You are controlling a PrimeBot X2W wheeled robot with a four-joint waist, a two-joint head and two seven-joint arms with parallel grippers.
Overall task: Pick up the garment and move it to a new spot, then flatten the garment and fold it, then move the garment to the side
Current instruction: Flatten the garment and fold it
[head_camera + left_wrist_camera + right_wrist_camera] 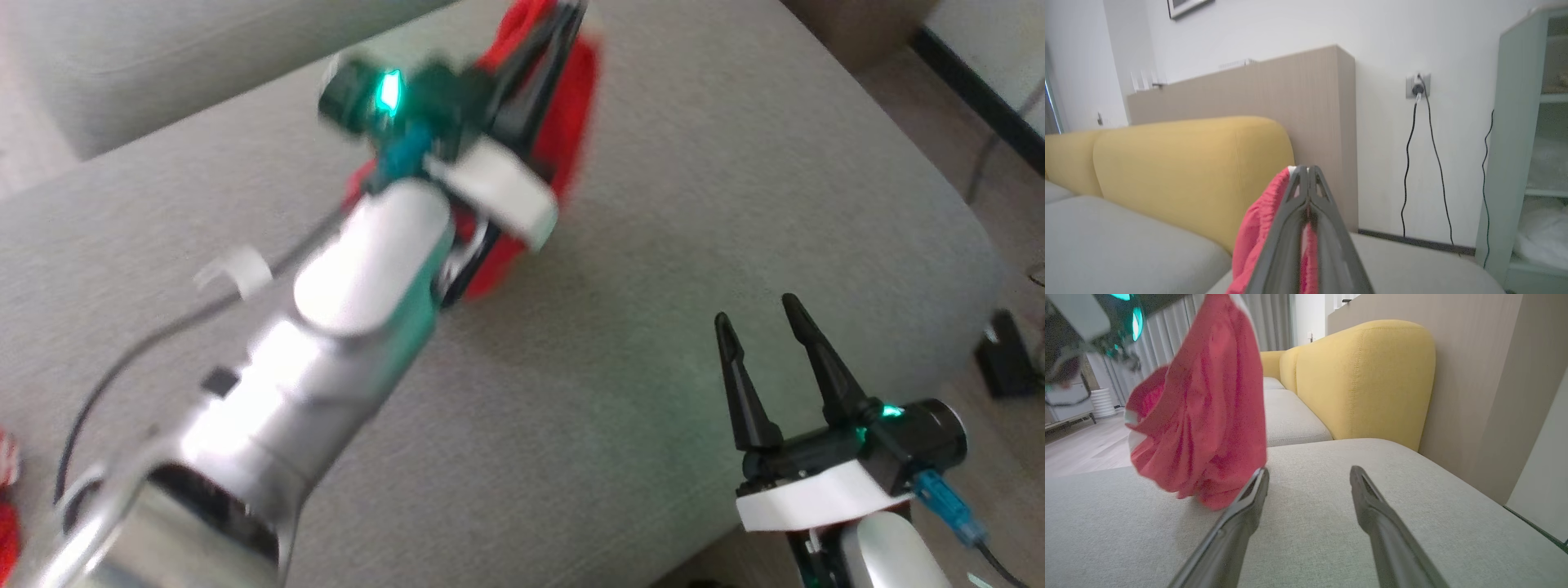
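The left arm is stretched forward, high over the sofa [653, 245]; the right arm is held low at its near edge. The red garment [1208, 416] is hung bunched and creased above the sofa, pinched in the closed left tool [1307, 171]. The right tool [757, 310] is spread wide, empty.

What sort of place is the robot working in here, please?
Most likely a home living room: a grey sofa seat with yellow back cushions, and long curtains behind.
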